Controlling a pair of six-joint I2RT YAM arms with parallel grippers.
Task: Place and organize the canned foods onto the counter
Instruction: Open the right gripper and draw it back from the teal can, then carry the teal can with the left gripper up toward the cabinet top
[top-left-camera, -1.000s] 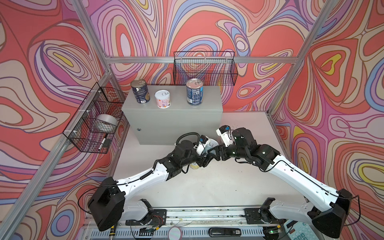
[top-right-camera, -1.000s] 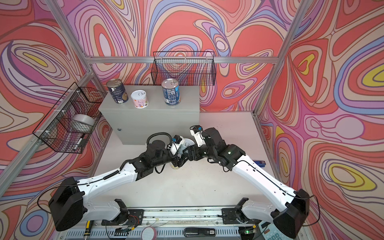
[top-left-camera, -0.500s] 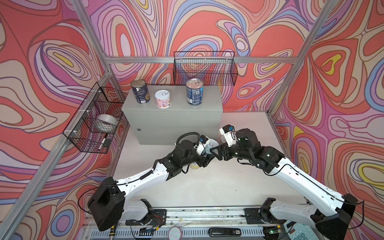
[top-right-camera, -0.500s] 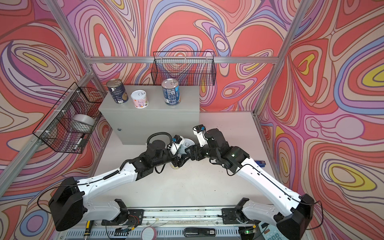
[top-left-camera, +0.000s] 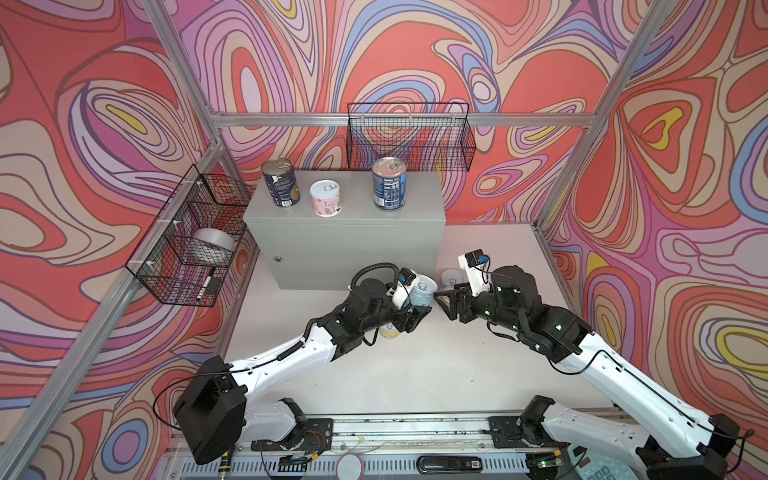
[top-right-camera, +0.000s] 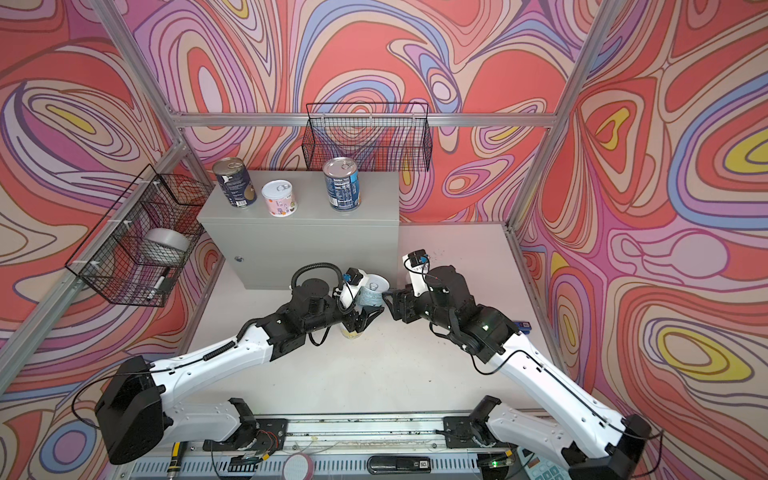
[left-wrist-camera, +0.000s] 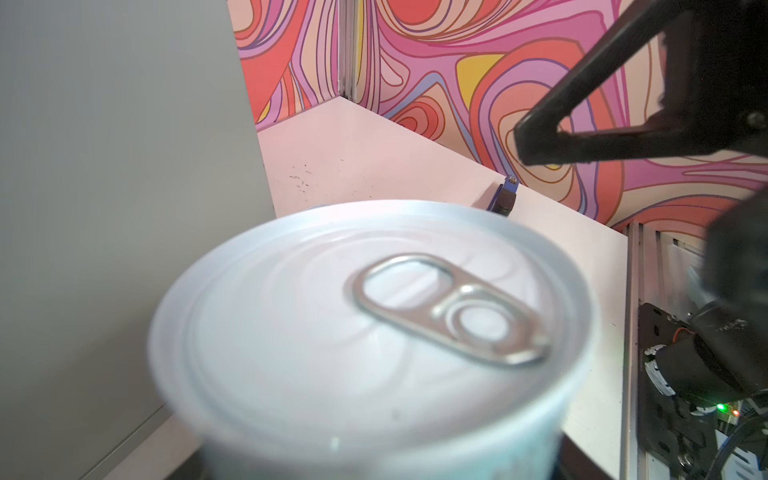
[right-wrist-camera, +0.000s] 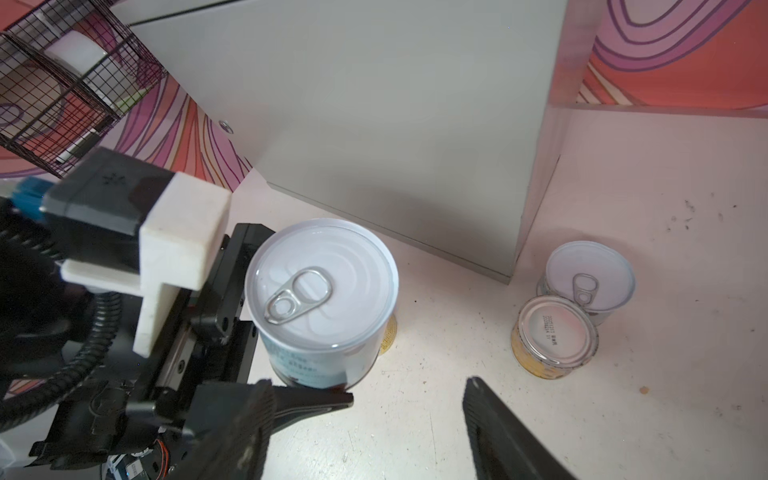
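**Right Wrist View: Can Held Beside Cabinet**

The pale-blue can (right-wrist-camera: 322, 299) stands upright, pull-tab up, gripped at its side by the left gripper (right-wrist-camera: 232, 299). A yellow-labelled can (right-wrist-camera: 388, 332) shows partly behind it, on the white tabletop (right-wrist-camera: 415, 415). The grey counter (right-wrist-camera: 395, 124) rises behind. Near its corner, a white-lidded can (right-wrist-camera: 590, 276) touches an inverted orange can (right-wrist-camera: 555, 334). The right gripper (right-wrist-camera: 409, 395) shows two dark fingers (right-wrist-camera: 498, 428) spread apart, empty. A wire basket (right-wrist-camera: 62, 95) hangs beyond.
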